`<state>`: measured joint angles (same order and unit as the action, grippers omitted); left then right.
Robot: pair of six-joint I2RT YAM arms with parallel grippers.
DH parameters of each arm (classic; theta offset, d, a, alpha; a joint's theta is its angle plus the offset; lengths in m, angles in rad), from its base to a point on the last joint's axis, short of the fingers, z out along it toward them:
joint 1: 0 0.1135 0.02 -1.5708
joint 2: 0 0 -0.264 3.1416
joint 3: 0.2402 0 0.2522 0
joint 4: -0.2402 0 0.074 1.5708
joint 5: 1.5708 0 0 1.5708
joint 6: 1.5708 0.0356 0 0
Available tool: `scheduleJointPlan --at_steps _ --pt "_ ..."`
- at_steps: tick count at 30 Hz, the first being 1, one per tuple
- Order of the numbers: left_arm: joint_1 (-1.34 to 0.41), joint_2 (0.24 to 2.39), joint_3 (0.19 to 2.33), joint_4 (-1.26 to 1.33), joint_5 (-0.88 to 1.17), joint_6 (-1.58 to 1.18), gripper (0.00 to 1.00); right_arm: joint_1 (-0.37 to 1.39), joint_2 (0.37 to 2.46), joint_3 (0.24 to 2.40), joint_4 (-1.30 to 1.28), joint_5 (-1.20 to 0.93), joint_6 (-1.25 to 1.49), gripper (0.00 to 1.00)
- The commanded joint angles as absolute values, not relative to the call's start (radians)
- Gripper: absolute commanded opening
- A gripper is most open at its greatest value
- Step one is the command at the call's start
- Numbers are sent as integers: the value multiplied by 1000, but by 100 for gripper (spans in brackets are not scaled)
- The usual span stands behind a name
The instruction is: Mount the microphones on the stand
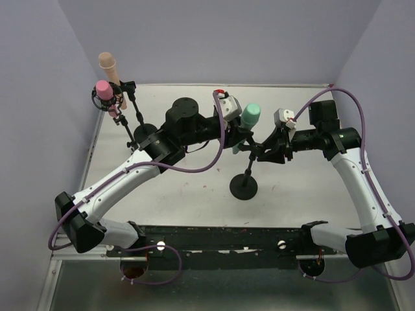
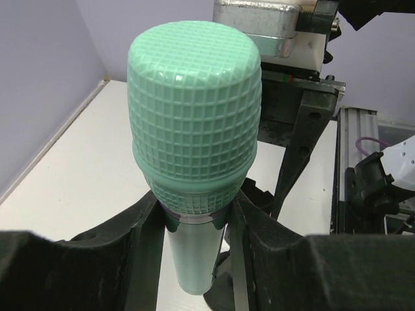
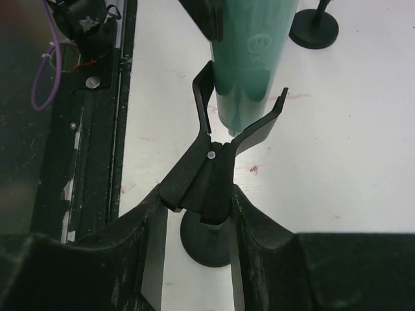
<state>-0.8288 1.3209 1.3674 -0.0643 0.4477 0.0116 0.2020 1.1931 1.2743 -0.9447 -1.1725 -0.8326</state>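
My left claw (image 2: 194, 223) is closed to a narrow gap around the green microphone (image 2: 194, 110), both fingers (image 2: 139, 240) pressing the neck just under the gridded head, so the head stands upright above the jaws and the tapered body hangs below them. My right claw (image 3: 198, 214) is also nearly closed, its fingers (image 3: 152, 233) pinching the lower body of the black clip (image 3: 220, 152) on top of the stand (image 3: 207, 246). From the right wrist I see the clip's two prongs spread in a fork, and the bottom end of the green microphone sits between them; I cannot tell whether it touches the crotch of the fork. From overhead the two claws meet over the middle of the table (image 1: 194, 194), with the stand leaning and its round base a little nearer the near edge. Well apart, at the far left corner, two more stands carry microphones, one a pink microphone (image 1: 103, 89) and the other a peach microphone (image 1: 109, 65) above it.
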Motion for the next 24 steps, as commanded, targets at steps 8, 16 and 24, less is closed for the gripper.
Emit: scheduleJointPlan --at_steps 8,16,24 --pt "-850 1417 1402 -5 509 -49 0 206 1216 1296 -1008 -1218 -867 12" --pt "-851 1416 1391 23 511 -58 0 206 1219 1292 -1005 -1218 -858 15" --pt "-851 1391 1355 48 506 -75 0 206 1201 1262 -970 -1230 -822 85"
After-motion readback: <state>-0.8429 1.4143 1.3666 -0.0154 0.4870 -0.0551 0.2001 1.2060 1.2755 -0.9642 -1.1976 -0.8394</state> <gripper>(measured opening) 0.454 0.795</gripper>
